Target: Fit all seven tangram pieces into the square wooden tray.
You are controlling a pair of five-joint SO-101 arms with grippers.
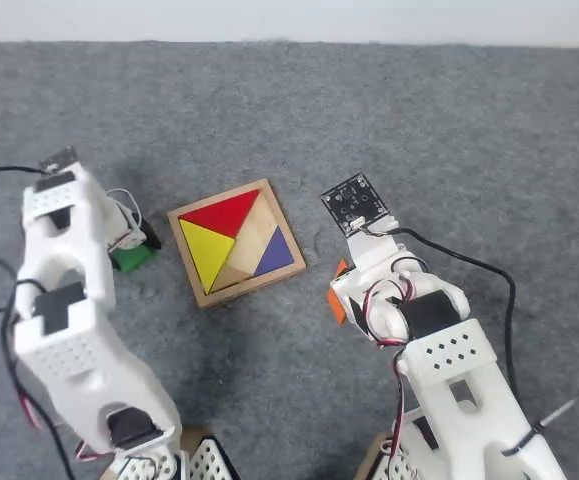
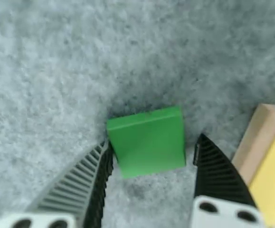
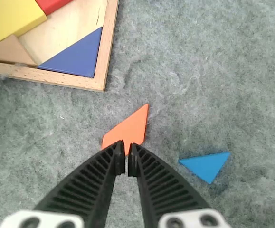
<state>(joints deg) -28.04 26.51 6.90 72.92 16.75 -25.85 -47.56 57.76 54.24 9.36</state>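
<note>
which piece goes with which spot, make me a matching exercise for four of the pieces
Pieces
1. green piece
2. orange piece
3. dark blue triangle
4. light blue triangle

Places
A. inside the tray
B. on the carpet, at the tips of the right arm's fingers
C. on the carpet, between the left arm's open fingers
D. on the carpet beside the orange piece, clear of both arms

Pairs: 1-C, 2-B, 3-A, 4-D

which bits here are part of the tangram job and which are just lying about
Job: wooden tray; in it the red triangle, yellow triangle, dark blue triangle and tan piece; loose outside it the green square, orange parallelogram and light blue triangle.
Not the job: grey carpet, the arms' cables.
</note>
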